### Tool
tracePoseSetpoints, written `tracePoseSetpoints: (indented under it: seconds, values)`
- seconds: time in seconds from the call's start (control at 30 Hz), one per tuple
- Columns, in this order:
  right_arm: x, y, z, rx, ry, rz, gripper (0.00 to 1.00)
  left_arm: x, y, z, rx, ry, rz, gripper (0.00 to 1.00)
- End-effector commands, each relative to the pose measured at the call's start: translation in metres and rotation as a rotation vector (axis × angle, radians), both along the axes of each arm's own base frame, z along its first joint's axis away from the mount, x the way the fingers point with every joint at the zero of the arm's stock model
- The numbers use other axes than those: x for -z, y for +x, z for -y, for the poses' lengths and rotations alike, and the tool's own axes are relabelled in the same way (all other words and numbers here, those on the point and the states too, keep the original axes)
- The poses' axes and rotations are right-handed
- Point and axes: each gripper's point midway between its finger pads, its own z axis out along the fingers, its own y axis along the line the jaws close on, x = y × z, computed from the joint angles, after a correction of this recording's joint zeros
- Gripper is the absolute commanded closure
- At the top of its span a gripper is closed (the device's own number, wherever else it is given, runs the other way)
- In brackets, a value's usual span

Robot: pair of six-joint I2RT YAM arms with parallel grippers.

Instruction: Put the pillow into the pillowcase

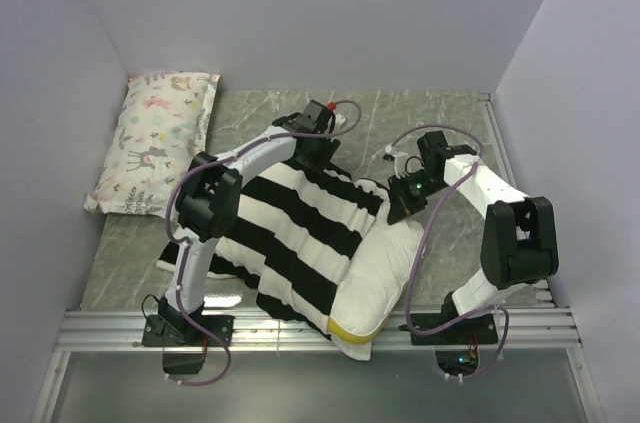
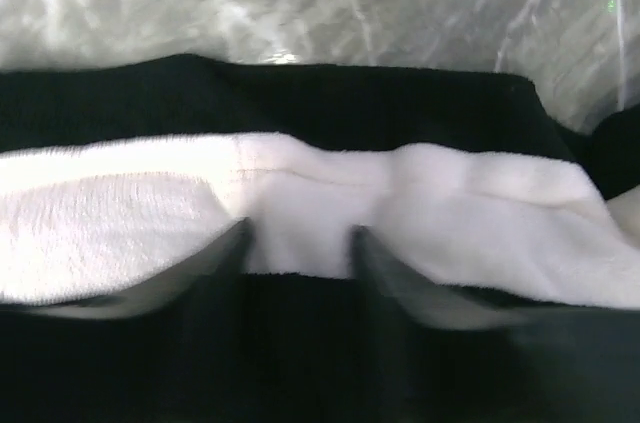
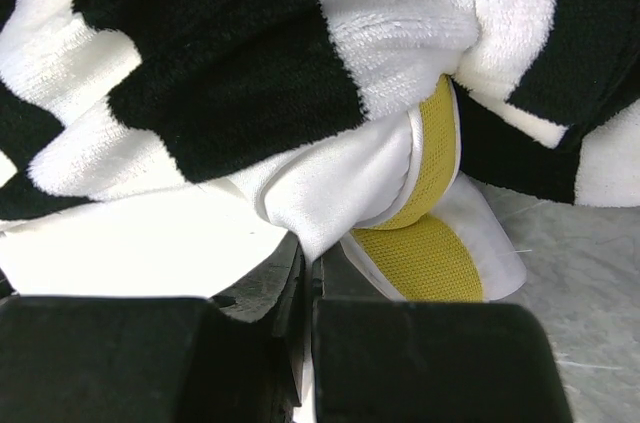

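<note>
At the near middle of the surface, the pillow is seen lying slantwise, with its yellow band at the near end. Only a part of it is overlaid by the pillowcase; the right side and the near end are left bare. Whether the covered part is truly inside the case cannot be told.

In the right wrist view, a small pinch of the pillow's cream cloth is clamped between the closed fingers of the right gripper, just below the striped hem. The left gripper is placed at the far edge of the case. Its fingers are shown part way apart with striped cloth between them, and whether that cloth is gripped cannot be told. A floral pillow is left well apart in the far left corner.

The pinch is judged thin, so it could be lost if the pillow is driven hard. If the far end is not held, the whole bundle could be shoved along instead, or the hem could be bunched and rolled back off the bare side.
</note>
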Motion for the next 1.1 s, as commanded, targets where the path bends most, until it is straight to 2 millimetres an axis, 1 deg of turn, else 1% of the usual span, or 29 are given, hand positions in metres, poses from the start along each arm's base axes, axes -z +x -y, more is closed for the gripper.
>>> tracePoseSetpoints:
  seconds: [0.0,0.03,0.07,0.1,0.17,0.2,0.27,0.3,0.33,0.37,0.4,0.43,0.47,0.5,0.57,0.6,0.63,0.67,0.7,0.73,0.8,0.83,0.87,0.9,0.93,0.97,1.0,1.03,1.07]
  values:
    - [-0.008,0.010,-0.006,-0.020,0.035,0.080,1.00,0.008,-0.020,0.013,0.099,-0.001,-0.060,0.54]
    - [-0.006,0.010,-0.007,-0.020,0.036,0.073,1.00,0.004,-0.024,0.021,0.106,-0.034,-0.080,0.68]
    - [-0.005,0.011,-0.008,-0.013,0.040,0.066,1.00,0.001,-0.030,0.031,0.134,-0.065,-0.097,0.74]
    - [-0.004,0.012,-0.009,-0.012,0.044,0.059,1.00,-0.005,-0.042,0.049,0.149,-0.111,-0.119,0.85]
    - [-0.004,0.015,-0.011,-0.005,0.053,0.055,1.00,-0.022,-0.053,0.074,0.206,-0.168,-0.096,0.92]
    - [-0.004,0.016,-0.013,-0.006,0.056,0.053,1.00,-0.038,-0.066,0.092,0.247,-0.202,-0.072,0.98]
    - [-0.004,0.018,-0.015,0.000,0.064,0.050,1.00,-0.059,-0.085,0.118,0.317,-0.279,-0.066,1.00]
    - [-0.004,0.019,-0.016,-0.001,0.067,0.051,1.00,-0.069,-0.102,0.135,0.355,-0.305,-0.067,1.00]
    - [-0.003,0.019,-0.017,0.001,0.068,0.049,1.00,-0.080,-0.115,0.148,0.404,-0.343,-0.079,1.00]
    - [-0.003,0.019,-0.020,-0.001,0.071,0.049,1.00,-0.082,-0.126,0.154,0.422,-0.353,-0.100,1.00]
    - [-0.003,0.019,-0.021,-0.004,0.071,0.046,1.00,-0.086,-0.143,0.165,0.453,-0.371,-0.122,1.00]
    - [-0.002,0.019,-0.022,-0.003,0.074,0.043,1.00,-0.090,-0.157,0.172,0.488,-0.396,-0.153,0.99]
    - [-0.003,0.018,-0.023,-0.005,0.076,0.041,1.00,-0.090,-0.170,0.178,0.508,-0.401,-0.177,0.98]
    - [-0.003,0.018,-0.023,-0.005,0.076,0.046,1.00,-0.091,-0.177,0.180,0.508,-0.414,-0.201,0.91]
    - [-0.003,0.017,-0.022,-0.003,0.073,0.049,1.00,-0.088,-0.188,0.179,0.512,-0.427,-0.240,0.87]
    - [-0.004,0.016,-0.022,-0.005,0.074,0.051,1.00,-0.094,-0.188,0.179,0.505,-0.443,-0.234,0.87]
    - [-0.004,0.015,-0.022,-0.005,0.074,0.051,1.00,-0.086,-0.192,0.173,0.498,-0.428,-0.253,0.88]
    - [-0.004,0.015,-0.022,-0.005,0.073,0.053,1.00,-0.089,-0.195,0.171,0.500,-0.429,-0.253,0.90]
    - [-0.004,0.015,-0.021,-0.003,0.073,0.054,1.00,-0.086,-0.197,0.167,0.501,-0.422,-0.258,0.92]
    - [-0.004,0.014,-0.022,-0.005,0.073,0.053,1.00,-0.080,-0.203,0.162,0.503,-0.407,-0.280,0.94]
    - [-0.004,0.014,-0.021,-0.004,0.076,0.051,1.00,-0.087,-0.208,0.155,0.534,-0.413,-0.275,1.00]
    - [-0.004,0.013,-0.022,-0.004,0.075,0.051,1.00,-0.084,-0.212,0.151,0.544,-0.408,-0.278,1.00]
    - [-0.004,0.013,-0.021,-0.003,0.075,0.052,1.00,-0.096,-0.214,0.147,0.557,-0.421,-0.251,1.00]
    - [-0.006,0.013,-0.022,-0.004,0.078,0.056,1.00,-0.097,-0.208,0.141,0.550,-0.405,-0.215,0.98]
    - [-0.006,0.012,-0.021,-0.004,0.079,0.058,1.00,-0.104,-0.198,0.139,0.526,-0.404,-0.168,0.95]
    - [-0.007,0.012,-0.021,-0.004,0.078,0.061,1.00,-0.114,-0.179,0.131,0.492,-0.408,-0.106,0.83]
    - [-0.008,0.011,-0.021,-0.005,0.075,0.063,1.00,-0.112,-0.158,0.121,0.432,-0.363,-0.054,0.77]
    - [-0.008,0.009,-0.020,-0.005,0.071,0.063,1.00,-0.121,-0.139,0.114,0.391,-0.348,-0.010,0.72]
    - [-0.009,0.009,-0.019,-0.003,0.069,0.066,1.00,-0.113,-0.108,0.097,0.325,-0.303,0.019,0.62]
